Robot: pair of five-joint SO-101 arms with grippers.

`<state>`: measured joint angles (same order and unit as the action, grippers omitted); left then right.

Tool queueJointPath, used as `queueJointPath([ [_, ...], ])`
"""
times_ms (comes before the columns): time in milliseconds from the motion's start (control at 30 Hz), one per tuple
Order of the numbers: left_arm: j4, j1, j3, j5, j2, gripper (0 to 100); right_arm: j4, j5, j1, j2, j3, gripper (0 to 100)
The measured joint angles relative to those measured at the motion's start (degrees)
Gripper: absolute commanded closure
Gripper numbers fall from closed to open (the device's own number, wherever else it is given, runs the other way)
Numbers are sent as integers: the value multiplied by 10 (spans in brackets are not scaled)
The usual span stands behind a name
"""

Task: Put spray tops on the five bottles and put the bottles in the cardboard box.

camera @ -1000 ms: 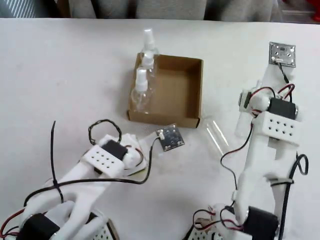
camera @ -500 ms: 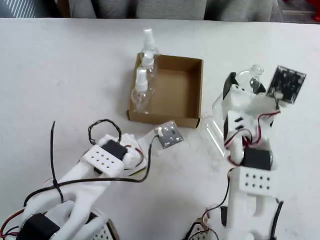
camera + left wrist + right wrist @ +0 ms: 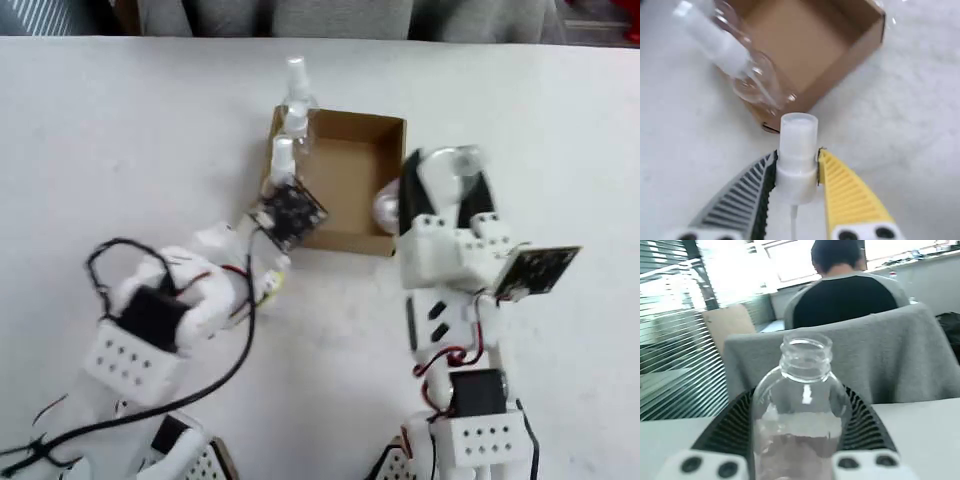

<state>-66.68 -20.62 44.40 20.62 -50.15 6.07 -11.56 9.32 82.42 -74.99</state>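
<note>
Spray top [image 3: 797, 134], white plastic, tight in ribbed left tool [image 3: 796, 156]; clear open-necked bottle [image 3: 801, 422] tight in right tool [image 3: 799, 395].

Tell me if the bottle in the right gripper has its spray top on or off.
Off. The bottle has a bare, open neck; a spray top is clamped in the left gripper.

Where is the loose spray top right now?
In the left wrist view, the spray top sits clamped in the left claw, just off the cardboard box corner.
</note>
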Motion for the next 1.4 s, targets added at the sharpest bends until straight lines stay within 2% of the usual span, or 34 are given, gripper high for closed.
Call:
queueJointPath([
  [100,-33,29,-75,-4,-22,980,36,12,84,37,-17,983],
  [233,-70,69,-203,-4,-28,980,85,94,204,62,-51,983],
  [367,-72,79,-313,-7,-33,980,111,178,287,80,-100,983],
  [467,-62,79,-367,-15,-33,980,111,209,342,108,-140,983],
  [533,-37,79,-390,-49,-33,980,112,215,360,135,-160,983],
  [600,-8,79,-414,-107,-31,980,113,219,368,162,-184,983],
  [767,40,80,-497,-283,91,980,124,219,368,197,-213,983],
  [833,43,73,-525,-332,131,980,132,219,367,197,-214,983],
  [1033,43,30,-559,-388,156,980,132,219,342,199,-214,983],
  [1167,40,25,-563,-441,156,980,132,219,324,199,-214,983],
  [1400,40,18,-527,-457,156,980,132,219,307,199,-214,983],
])
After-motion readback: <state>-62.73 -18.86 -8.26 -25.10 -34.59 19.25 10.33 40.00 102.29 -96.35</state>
